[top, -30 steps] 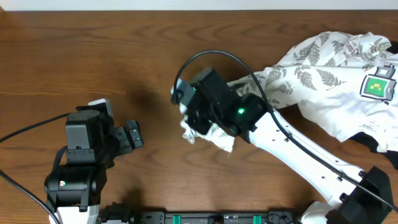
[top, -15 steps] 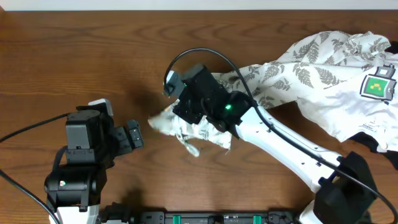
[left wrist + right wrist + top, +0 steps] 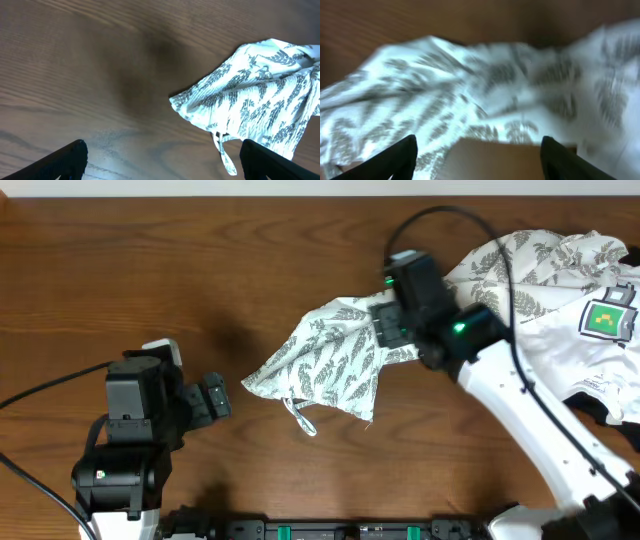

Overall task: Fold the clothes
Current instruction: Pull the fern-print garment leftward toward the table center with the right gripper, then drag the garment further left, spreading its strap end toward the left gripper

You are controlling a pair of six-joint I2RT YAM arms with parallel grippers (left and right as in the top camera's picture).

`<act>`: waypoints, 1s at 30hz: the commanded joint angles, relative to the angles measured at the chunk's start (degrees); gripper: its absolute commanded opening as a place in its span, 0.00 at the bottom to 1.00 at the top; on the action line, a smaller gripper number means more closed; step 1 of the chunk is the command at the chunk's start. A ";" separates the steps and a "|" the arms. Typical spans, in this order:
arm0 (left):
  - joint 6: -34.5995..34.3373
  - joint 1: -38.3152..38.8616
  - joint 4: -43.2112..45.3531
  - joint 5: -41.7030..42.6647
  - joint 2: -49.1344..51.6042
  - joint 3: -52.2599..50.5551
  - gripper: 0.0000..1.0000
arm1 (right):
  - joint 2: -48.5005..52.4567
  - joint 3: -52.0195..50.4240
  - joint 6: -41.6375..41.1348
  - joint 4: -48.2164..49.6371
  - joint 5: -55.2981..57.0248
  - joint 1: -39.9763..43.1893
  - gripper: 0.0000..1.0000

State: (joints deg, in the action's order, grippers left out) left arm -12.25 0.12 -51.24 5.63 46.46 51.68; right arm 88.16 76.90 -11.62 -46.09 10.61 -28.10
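right gripper (image 3: 477,160): fingers (image 3: 395,160) wide apart, nothing held, only tips in frame, view blurred. left gripper (image 3: 162,165): wide apart too, empty, only tips in frame. clothes (image 3: 335,360): strung from mid table (image 3: 150,260) rightward under right arm (image 3: 520,400) to heap, cut off at edge; tie (image 3: 300,418) loose at near hem.

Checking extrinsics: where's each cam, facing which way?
Overhead: above the table, looking straight down; left arm, right arm, fern-print garment.
Left wrist: on left arm, angled down toward the garment's corner; open jaws at bottom corners.
Right wrist: on right arm, close over the garment, blurred; open jaws at bottom.
Shared: overhead and left wrist both show the garment's tie string.
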 commanded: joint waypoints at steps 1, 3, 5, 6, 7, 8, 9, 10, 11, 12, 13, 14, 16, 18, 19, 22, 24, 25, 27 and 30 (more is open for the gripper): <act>-0.59 0.07 -0.13 -0.07 0.66 1.05 0.98 | 2.73 -4.59 -5.51 0.66 -8.59 4.26 0.73; -0.59 0.07 -0.13 -0.04 1.09 1.05 0.98 | 3.82 -7.08 -5.51 2.10 -12.83 5.53 0.70; -0.59 0.07 -0.15 -0.04 1.53 1.05 0.98 | 4.94 -9.70 -5.49 3.63 -17.07 5.86 0.66; -0.59 0.07 -0.15 -0.04 1.75 1.05 0.98 | 5.42 -10.62 -5.49 4.11 -18.71 5.73 0.65; -0.59 0.07 -0.15 -0.04 1.88 1.05 0.98 | 5.77 -11.37 -5.49 4.57 -20.26 5.49 0.65; -0.59 0.07 -0.13 -0.04 2.14 1.05 0.98 | 6.19 -12.17 -5.49 5.25 -21.92 5.09 0.65; -0.59 0.07 -0.13 -0.04 2.32 1.05 0.98 | 6.54 -12.85 -5.49 5.97 -23.39 4.68 0.66; -0.59 0.07 -0.11 -0.04 2.56 1.05 0.98 | 6.88 -13.55 -5.51 6.71 -25.03 4.17 0.67; -0.59 0.07 -0.11 -0.04 2.80 1.05 0.98 | 7.37 -14.16 -5.53 7.08 -26.27 3.63 0.67; -0.59 0.07 -0.11 -0.04 3.02 1.05 0.98 | 7.69 -14.56 -5.60 7.08 -26.77 3.17 0.67; -0.59 0.07 -0.13 -0.04 3.26 1.05 0.98 | 8.22 -15.13 -6.10 7.21 -26.49 2.58 0.67; -0.59 0.07 -0.13 -0.04 3.43 1.05 0.98 | 8.55 -15.65 -6.80 7.54 -25.92 2.14 0.67; -0.59 0.07 -0.13 -0.04 3.85 1.05 0.98 | 9.33 -17.05 -8.09 9.14 -24.94 1.49 0.67; -0.59 0.07 -0.13 -0.04 4.15 1.05 0.98 | 10.01 -18.16 -8.13 10.49 -25.00 1.22 0.67; -0.59 0.07 -0.13 -0.04 4.31 1.05 0.98 | 10.38 -18.47 -8.37 10.56 -24.98 1.11 0.67; -0.59 0.07 -0.13 -0.04 4.39 1.05 0.98 | 11.30 -18.62 -9.25 10.51 -25.00 1.11 0.65; -0.59 0.07 -0.11 -0.04 4.39 1.05 0.98 | 11.63 -18.62 -9.35 10.56 -24.94 1.11 0.64; -0.59 0.07 -0.11 -0.04 4.39 1.05 0.98 | 11.67 -18.62 -9.35 10.56 -24.85 1.11 0.63; -0.59 0.07 -0.11 -0.04 4.39 1.05 0.98 | 11.85 -18.62 -9.38 10.56 -24.13 1.11 0.56; -0.59 0.07 -0.13 -0.04 4.39 1.05 0.98 | 12.31 -18.62 -9.44 10.56 -24.15 0.96 0.56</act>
State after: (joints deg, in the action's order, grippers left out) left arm -12.23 0.12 -51.22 5.63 50.70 51.68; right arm 99.44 58.41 -20.38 -35.66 -13.54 -26.61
